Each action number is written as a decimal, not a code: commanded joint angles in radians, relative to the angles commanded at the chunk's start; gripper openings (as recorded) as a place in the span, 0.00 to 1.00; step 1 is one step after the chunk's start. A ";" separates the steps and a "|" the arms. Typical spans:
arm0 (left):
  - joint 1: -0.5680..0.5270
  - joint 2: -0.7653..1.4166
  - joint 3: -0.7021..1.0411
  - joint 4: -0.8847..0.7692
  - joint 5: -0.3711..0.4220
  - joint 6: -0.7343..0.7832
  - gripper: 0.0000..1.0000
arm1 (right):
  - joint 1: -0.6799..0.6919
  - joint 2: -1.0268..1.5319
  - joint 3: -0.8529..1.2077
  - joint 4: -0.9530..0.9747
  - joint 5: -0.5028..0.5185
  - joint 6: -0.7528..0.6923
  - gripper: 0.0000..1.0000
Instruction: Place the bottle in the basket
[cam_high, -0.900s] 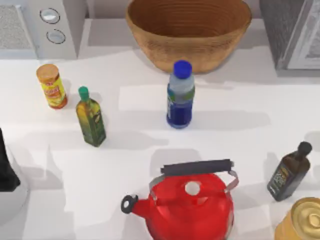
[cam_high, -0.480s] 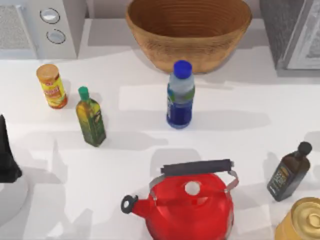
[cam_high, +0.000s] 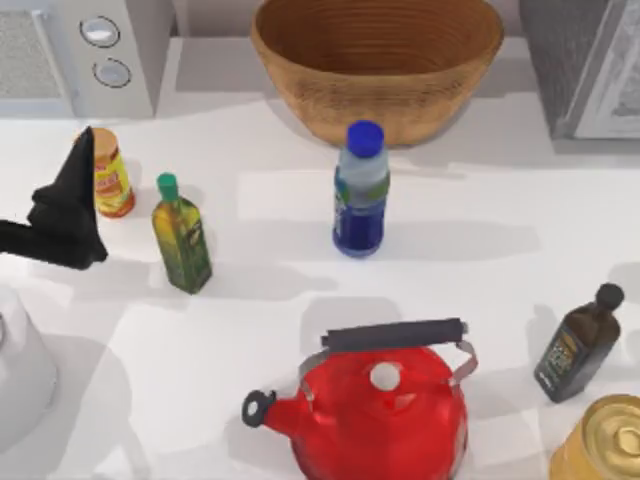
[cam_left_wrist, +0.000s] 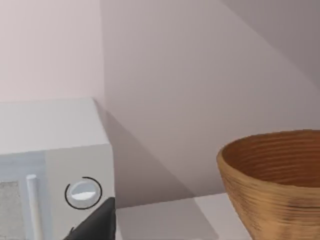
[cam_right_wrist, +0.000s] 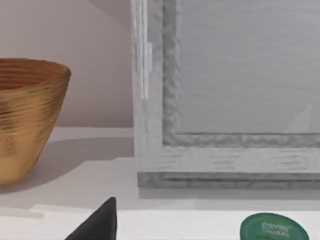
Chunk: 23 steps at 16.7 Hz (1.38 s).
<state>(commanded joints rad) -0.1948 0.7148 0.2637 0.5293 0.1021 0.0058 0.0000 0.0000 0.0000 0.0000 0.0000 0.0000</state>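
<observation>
The bottle (cam_high: 361, 190), clear with a blue cap and blue lower half, stands upright at the table's middle, just in front of the basket (cam_high: 377, 60). That wide woven basket sits at the back centre and also appears in the left wrist view (cam_left_wrist: 272, 185) and the right wrist view (cam_right_wrist: 25, 120). My left gripper (cam_high: 78, 165) hovers at the left side, over the orange can (cam_high: 110, 180) and far left of the bottle. A black part of my right gripper (cam_right_wrist: 97, 225) shows at the right wrist view's lower edge.
A green-capped olive oil bottle (cam_high: 182, 235) stands right of my left gripper. A red kettle (cam_high: 380, 400) fills the front centre. A dark bottle (cam_high: 578, 345) and a gold can (cam_high: 610, 440) sit front right. A microwave (cam_high: 80, 50) and a grey appliance (cam_high: 590, 60) flank the basket.
My left gripper has moved from the left edge toward the back and right, now overlapping the orange can. The bottle and other things have not moved.
</observation>
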 joint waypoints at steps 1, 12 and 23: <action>-0.025 0.093 0.030 0.067 0.014 0.000 1.00 | 0.000 0.000 0.000 0.000 0.000 0.000 1.00; -0.279 1.137 0.327 0.808 0.158 0.004 1.00 | 0.000 0.000 0.000 0.000 0.000 0.000 1.00; -0.336 1.617 0.390 1.137 0.200 0.004 1.00 | 0.000 0.000 0.000 0.000 0.000 0.000 1.00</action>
<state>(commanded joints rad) -0.5309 2.3315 0.6537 1.6664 0.3026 0.0102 0.0000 0.0000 0.0000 0.0000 0.0000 0.0000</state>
